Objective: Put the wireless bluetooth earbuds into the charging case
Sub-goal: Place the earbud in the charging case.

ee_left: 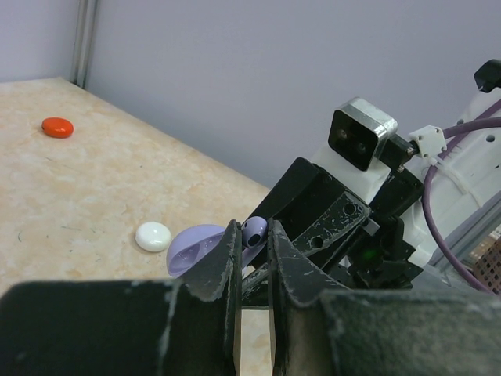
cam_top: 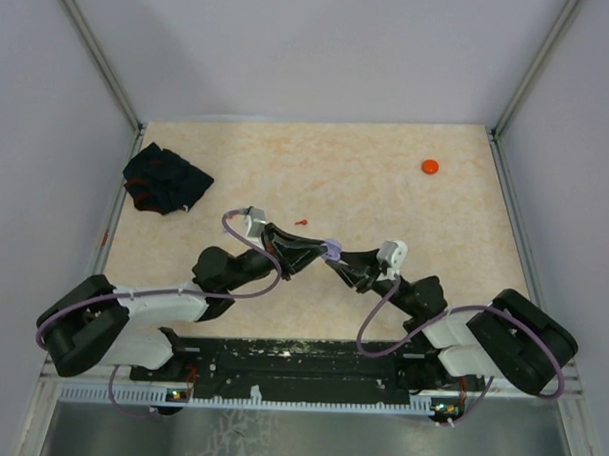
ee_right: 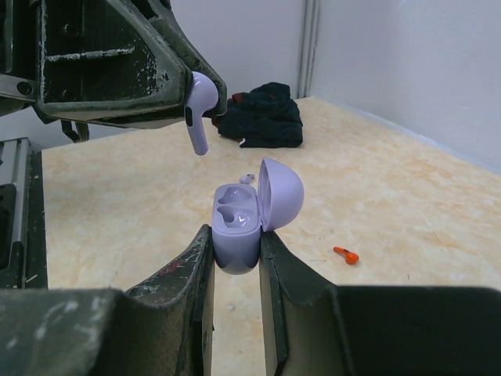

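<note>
Here, earbud [ee_right: 200,110] beside open case [ee_right: 237,223].
Grips: left gripper [ee_left: 252,243] pinches earbud, right gripper [ee_right: 235,262] clamps case; a tilted stem may miss its socket.

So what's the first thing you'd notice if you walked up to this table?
The two arms meeting in the middle of the table: the right gripper is shut on an open pale purple charging case, and the left gripper holds a matching earbud a little above it, not yet in. After that, the crumpled black cloth near the far left corner and the small red disc near the far right corner stand out.
</note>
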Controlling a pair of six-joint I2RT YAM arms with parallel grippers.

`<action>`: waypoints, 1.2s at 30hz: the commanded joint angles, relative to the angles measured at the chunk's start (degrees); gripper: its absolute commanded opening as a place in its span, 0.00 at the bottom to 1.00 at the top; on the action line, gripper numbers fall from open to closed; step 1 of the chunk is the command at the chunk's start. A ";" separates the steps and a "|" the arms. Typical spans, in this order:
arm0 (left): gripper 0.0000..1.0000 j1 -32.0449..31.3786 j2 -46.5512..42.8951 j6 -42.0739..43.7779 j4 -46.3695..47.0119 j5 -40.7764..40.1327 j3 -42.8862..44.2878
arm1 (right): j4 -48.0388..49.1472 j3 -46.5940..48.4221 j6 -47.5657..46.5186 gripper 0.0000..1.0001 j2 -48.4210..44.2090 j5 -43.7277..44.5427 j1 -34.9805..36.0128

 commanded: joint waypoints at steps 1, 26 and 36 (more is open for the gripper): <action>0.07 -0.79 0.30 -1.04 5.97 -2.81 -1.06 | 9.55 -0.34 1.08 0.00 -2.22 0.56 0.14; 0.06 -2.50 5.52 -1.90 10.27 -6.89 -1.78 | 9.56 -0.35 1.72 0.00 -3.23 -0.42 0.20; 0.07 -2.92 6.58 -2.18 10.12 -6.68 -1.39 | 9.56 -0.50 1.69 0.00 -3.42 -0.15 0.13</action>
